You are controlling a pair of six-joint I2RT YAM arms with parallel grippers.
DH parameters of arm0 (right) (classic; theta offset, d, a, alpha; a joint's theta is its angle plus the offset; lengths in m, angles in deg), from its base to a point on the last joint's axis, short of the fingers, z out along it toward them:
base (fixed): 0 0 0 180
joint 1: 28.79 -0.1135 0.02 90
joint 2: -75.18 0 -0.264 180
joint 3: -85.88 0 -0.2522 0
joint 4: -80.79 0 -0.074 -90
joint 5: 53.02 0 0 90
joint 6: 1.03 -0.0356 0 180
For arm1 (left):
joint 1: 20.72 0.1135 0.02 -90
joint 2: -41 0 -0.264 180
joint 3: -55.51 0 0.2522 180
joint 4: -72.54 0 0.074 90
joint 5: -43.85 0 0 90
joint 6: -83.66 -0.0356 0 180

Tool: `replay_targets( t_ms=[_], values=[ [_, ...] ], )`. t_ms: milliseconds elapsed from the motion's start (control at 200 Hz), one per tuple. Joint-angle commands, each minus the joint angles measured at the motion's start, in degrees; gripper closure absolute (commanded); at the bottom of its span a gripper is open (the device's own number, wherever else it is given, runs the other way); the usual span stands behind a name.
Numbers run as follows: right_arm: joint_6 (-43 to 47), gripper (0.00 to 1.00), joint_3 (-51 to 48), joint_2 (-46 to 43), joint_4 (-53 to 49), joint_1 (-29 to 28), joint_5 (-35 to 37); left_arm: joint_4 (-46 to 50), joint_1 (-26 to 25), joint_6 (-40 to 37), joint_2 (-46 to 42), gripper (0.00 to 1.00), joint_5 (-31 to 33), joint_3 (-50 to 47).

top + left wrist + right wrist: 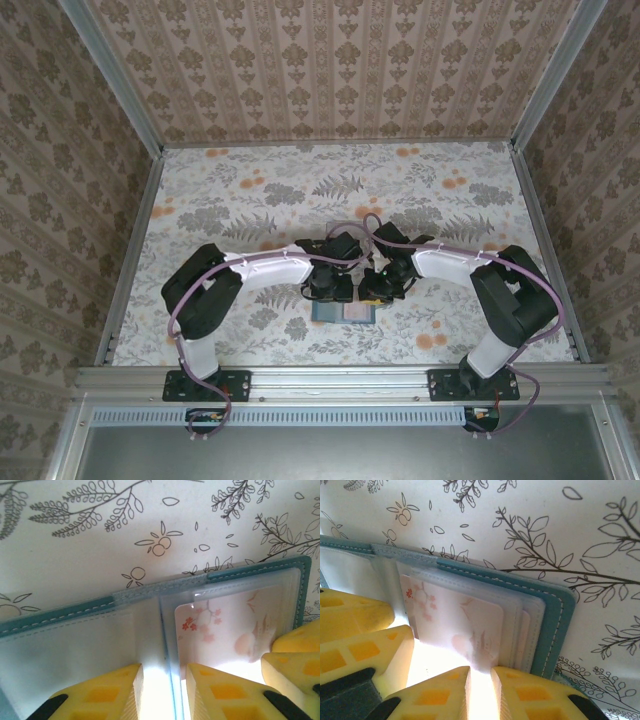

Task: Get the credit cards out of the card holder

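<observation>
The teal card holder [345,312] lies open on the floral table, its stitched edge [60,612] and its right cover [555,615] close under the wrist cameras. A pale pink credit card [230,625] with blossom print sits in a clear sleeve of the right half [455,620]. More sleeves and card edges are stacked behind it. My left gripper [164,667] stands over the fold, jaws apart on either side of the sleeve's edge. My right gripper [481,669] is at the card's lower corner with a narrow gap. Glare hides any contact. Both grippers [330,290] [378,290] meet above the holder.
The table [250,190] has a leaf-and-flower cover and is walled by patterned panels with metal rails at the sides. The two arms' fingers [295,655] [355,625] are nearly touching each other. Open table stretches behind and to both sides of the holder.
</observation>
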Motion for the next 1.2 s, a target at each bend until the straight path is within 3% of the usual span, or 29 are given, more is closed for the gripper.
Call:
replay_targets(
  t_ms=[0, 300, 710, 870, 1195],
  values=[
    [0.9, 0.79, -0.1, 1.2, -2.8, -0.4, 3.9, 6.1, -0.7, -1.7, 1.8, 0.68, 2.7, 2.1],
    [0.9, 0.78, -0.3, 0.8, -3.3, -0.4, 4.2, 12.6, -2.2, -2.9, 5.3, 0.70, 6.4, 6.6],
    [0.8, 0.78, -0.2, -0.8, -4.7, -0.4, 4.8, 16.1, -2.6, -3.2, 3.5, 0.80, 9.9, 8.9],
    [0.4, 0.77, -0.3, -2.2, -4.7, -0.4, 4.7, 11.1, -2.4, -2.9, -0.6, 0.79, 7.9, 7.5],
    [0.0, 0.78, -0.6, -3.2, -4.0, -0.4, 4.0, -10.0, 1.4, 3.0, -8.2, 0.77, -4.0, -4.7]
  ],
)
